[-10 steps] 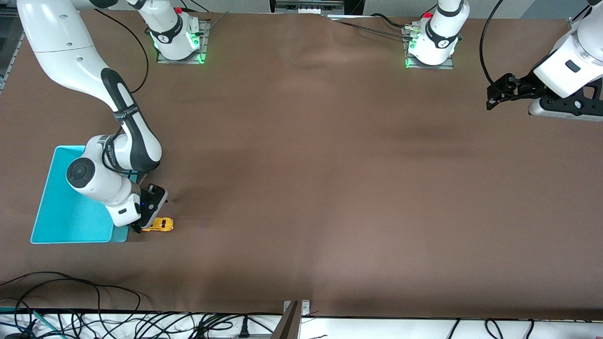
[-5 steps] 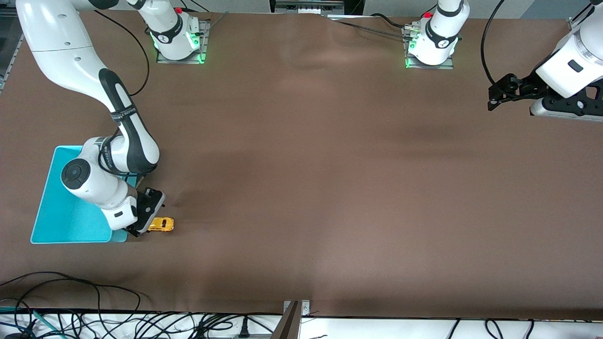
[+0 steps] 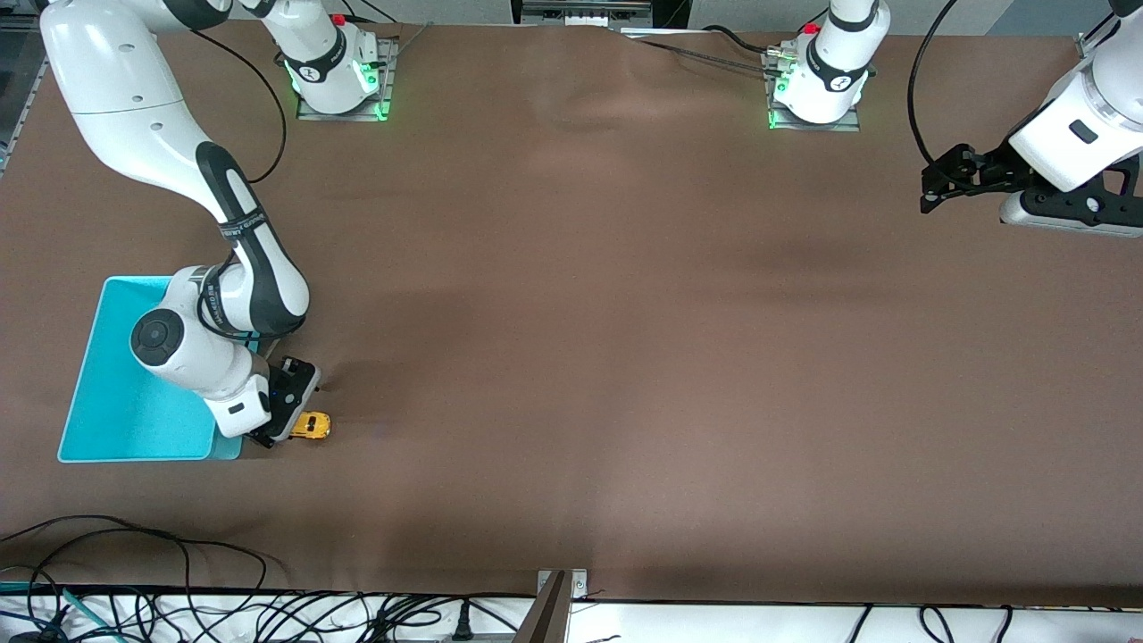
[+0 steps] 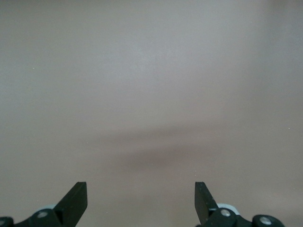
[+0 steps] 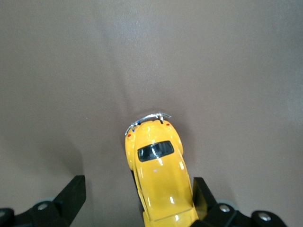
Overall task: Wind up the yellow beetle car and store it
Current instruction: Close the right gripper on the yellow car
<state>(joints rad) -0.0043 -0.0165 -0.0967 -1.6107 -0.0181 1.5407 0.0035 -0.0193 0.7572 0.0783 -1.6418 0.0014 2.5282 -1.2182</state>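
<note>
Brown tabletop (image 3: 625,357), and the right pincer (image 5: 137,201) is down low, fingers spread either side of the yellow beetle car (image 3: 312,426) just beside the turquoise bin (image 3: 116,420). Left pincer (image 4: 141,201) waits, spread wide over bare tabletop.

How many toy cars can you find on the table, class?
1. The yellow beetle car sits on the table beside the turquoise bin, at the right arm's end, between the open fingers of the right gripper. The arm may hide part of the bin.
</note>
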